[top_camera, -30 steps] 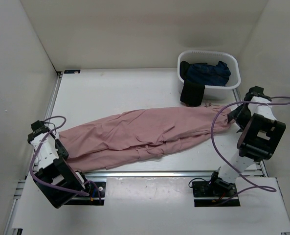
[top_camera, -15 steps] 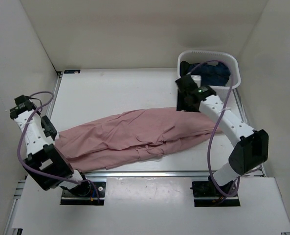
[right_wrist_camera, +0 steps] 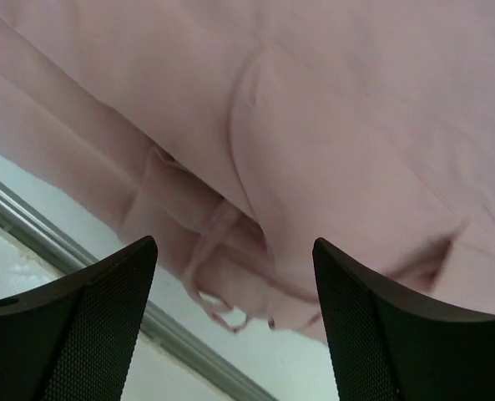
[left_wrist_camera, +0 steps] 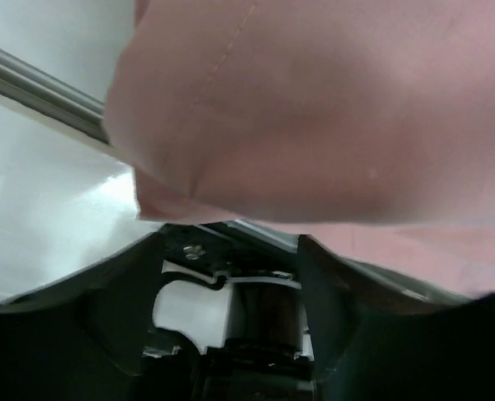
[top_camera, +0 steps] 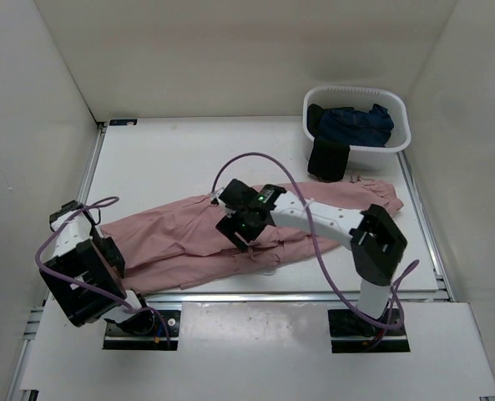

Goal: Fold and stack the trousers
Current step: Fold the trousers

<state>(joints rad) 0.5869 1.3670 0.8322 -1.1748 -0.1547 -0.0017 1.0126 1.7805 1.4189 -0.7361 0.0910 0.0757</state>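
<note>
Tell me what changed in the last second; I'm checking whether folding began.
The right gripper swung from the right side, past the basket, to hover open over the middle of the trousers. The left gripper rose, then dropped back at their left end. No grip shows. Trousers, basket and dark garments stayed put.

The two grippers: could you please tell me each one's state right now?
Left gripper: open, at the pink trousers' end.
Right gripper: open above the trousers, holding nothing.
</note>
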